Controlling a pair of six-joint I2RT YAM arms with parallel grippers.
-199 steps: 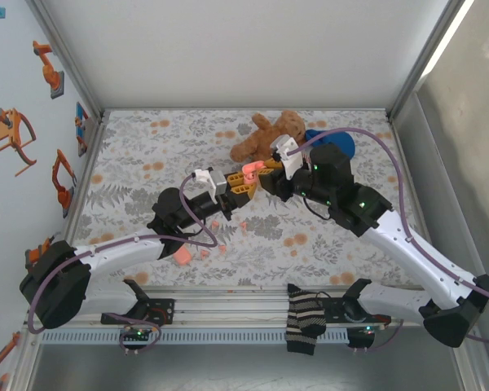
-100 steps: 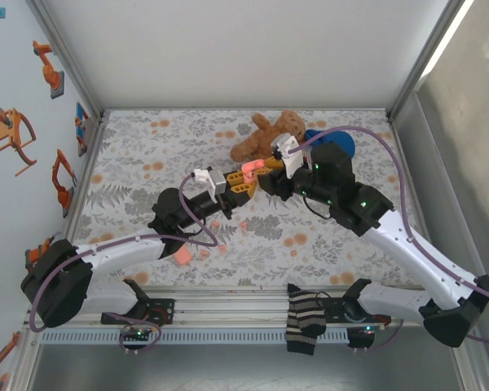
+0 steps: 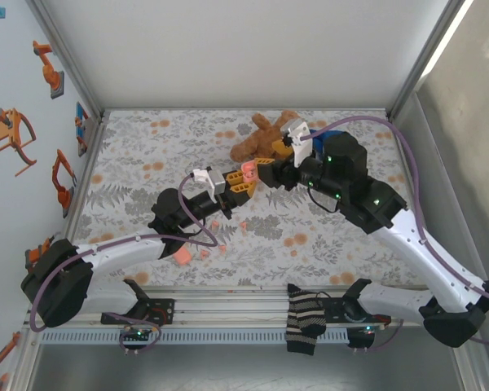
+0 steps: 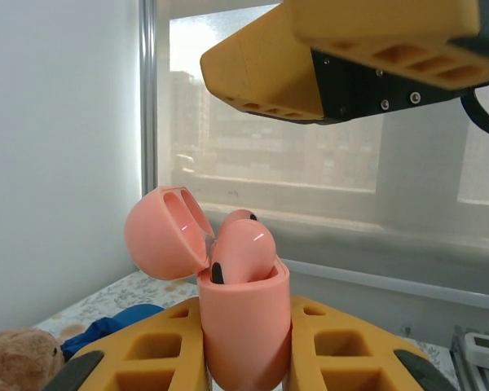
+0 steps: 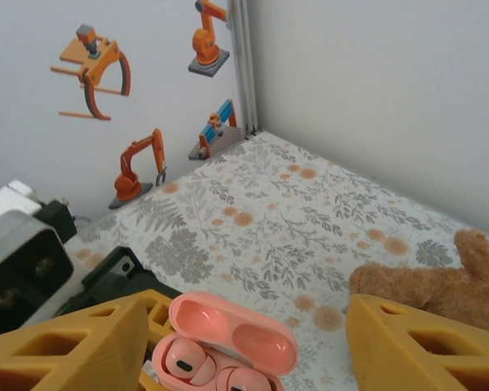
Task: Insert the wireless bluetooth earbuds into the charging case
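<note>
Right gripper (image 3: 269, 173) has risen, off the case (image 4: 244, 326), since a second ago; we see its jaws now wide and empty. Left gripper (image 3: 238, 184) unchanged, clamped on the case above the bench (image 3: 147, 155), lid open, two earbuds (image 4: 243, 248) seated inside. Teddy bear (image 3: 265, 137) just behind the open jaws. Loose earbuds (image 3: 222, 248) lie on the bench, nearer the front edge.

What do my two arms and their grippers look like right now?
The left arm and right arm have white shells, black joints and a purple cable each. Green lights dot the right arm. The left gripper and right gripper carry blocky yellow-orange fingers with recessed pockets.
</note>
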